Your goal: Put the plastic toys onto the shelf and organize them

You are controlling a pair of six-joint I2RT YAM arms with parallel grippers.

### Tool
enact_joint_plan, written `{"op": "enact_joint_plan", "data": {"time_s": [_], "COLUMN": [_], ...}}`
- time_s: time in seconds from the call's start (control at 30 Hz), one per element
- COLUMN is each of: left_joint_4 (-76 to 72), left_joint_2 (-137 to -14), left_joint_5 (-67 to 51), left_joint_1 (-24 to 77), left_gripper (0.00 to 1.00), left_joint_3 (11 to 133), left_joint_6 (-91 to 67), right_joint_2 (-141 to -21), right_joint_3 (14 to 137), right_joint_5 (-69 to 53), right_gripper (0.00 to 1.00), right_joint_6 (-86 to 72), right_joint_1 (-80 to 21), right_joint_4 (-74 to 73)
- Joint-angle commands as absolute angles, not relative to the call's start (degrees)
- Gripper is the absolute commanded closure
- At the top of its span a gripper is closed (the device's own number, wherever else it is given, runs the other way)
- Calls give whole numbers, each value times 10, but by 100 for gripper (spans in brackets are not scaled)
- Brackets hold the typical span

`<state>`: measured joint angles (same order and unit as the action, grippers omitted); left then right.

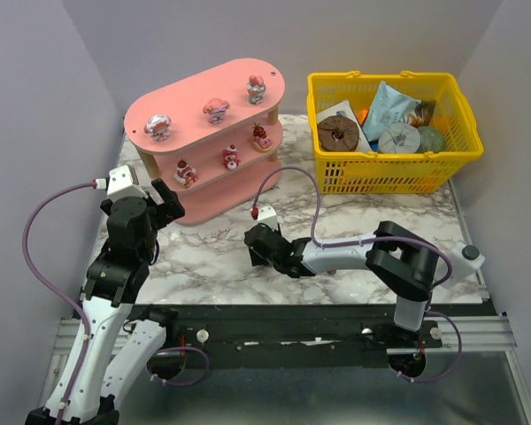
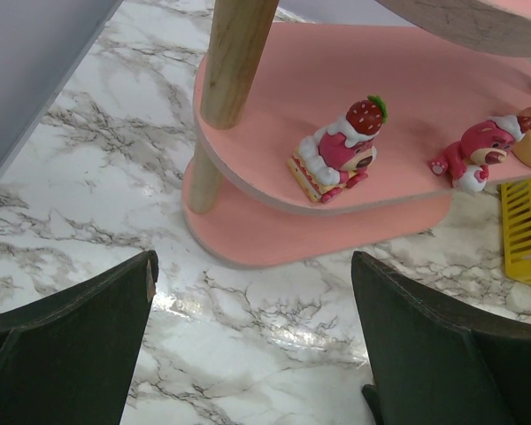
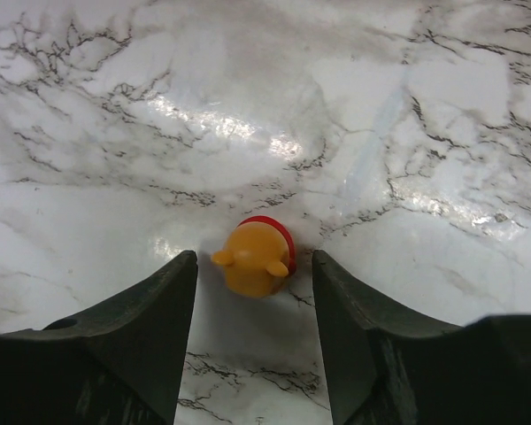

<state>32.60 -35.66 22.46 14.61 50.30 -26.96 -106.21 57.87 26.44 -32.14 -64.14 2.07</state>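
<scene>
Right wrist | I have the right jaws wide open astride the orange figurine on the counter, not touching, lined up, I judge, for a pinch | left jaws open, empty, facing the pink shelf.

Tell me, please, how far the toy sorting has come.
Done: six toys stand on the shelf, three on top, three on the middle tier. In hand: the open right gripper straddles an orange toy on the table, not yet gripped. Left: shelve it and the other toy on the table. The left gripper is open and empty.
</scene>
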Motion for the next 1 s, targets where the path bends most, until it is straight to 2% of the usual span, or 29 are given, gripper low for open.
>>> {"op": "enact_joint_plan", "data": {"time_s": [0.0,0.07,0.3,0.53,0.97], "left_joint_4": [323,323,323,323,323], "left_joint_2": [-356,-355,-355,-355,-357], "left_joint_5": [231,231,229,230,229], "left_joint_1": [142,142,141,141,140], "left_gripper": [1,1,1,1,1], "left_joint_3": [497,497,497,497,497], "left_joint_6": [-263,-263,-263,-262,-262], "right_joint_2": [-1084,-1089,-1102,-1114,-1121], "right_joint_3": [590,596,610,632,667], "right_joint_5": [323,323,323,319,180], "right_gripper": [43,48,53,79,81], "right_joint_6": [-365,-365,-331,-299,-112], "right_joint_1": [-644,-645,-645,-644,-564], "right_joint_4": [-25,-26,-5,17,192]}}
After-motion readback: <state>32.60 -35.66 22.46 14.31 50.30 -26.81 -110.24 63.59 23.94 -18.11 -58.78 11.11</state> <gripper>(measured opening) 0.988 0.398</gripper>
